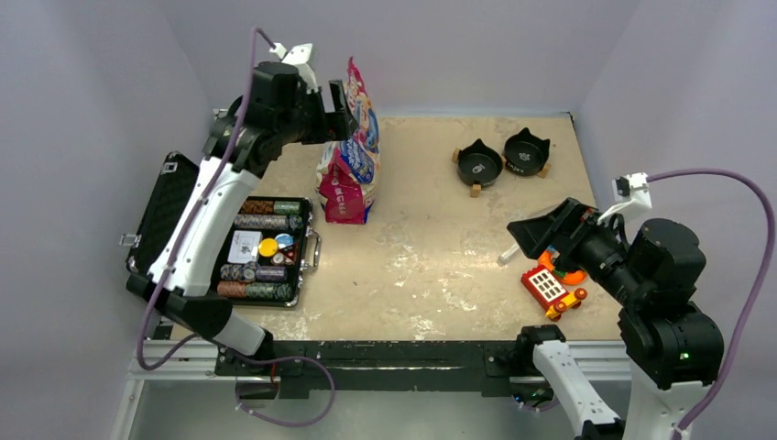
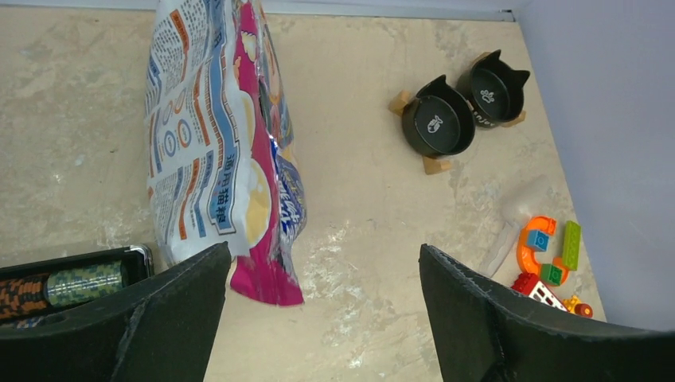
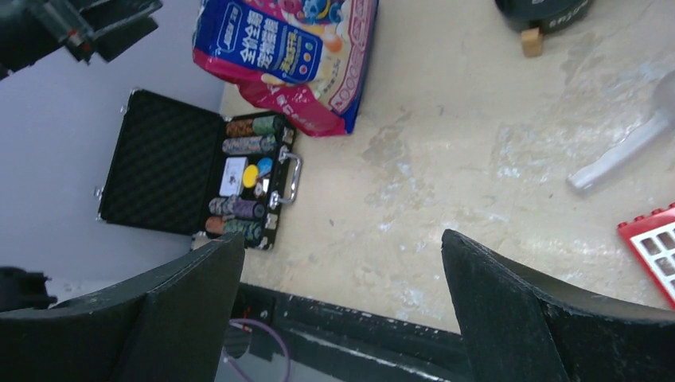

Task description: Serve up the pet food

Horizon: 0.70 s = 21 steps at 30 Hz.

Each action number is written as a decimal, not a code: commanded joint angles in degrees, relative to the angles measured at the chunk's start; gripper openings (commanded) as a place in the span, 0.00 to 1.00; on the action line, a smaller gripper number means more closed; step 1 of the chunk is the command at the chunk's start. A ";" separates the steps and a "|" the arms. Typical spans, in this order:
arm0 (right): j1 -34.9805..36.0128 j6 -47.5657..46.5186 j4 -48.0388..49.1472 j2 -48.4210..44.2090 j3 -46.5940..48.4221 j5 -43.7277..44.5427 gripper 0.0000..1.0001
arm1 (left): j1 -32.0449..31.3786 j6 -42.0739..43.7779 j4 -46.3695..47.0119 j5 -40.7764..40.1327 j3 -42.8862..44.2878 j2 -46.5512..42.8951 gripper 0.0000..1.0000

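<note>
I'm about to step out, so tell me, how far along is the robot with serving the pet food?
Nothing looks done: both black bowls look empty. In hand: the left jaws stand open beside the upright pet food bag, not gripping it; the right jaws, also open, are by the toy blocks. Left: grasp the bag, pour food into the bowls.
</note>
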 commanded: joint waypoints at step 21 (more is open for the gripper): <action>-0.04 -3.56 -0.72 2.79 -1.55 -13.64 0.97 | -9.04 12.96 -6.75 -25.46 11.10 18.16 0.00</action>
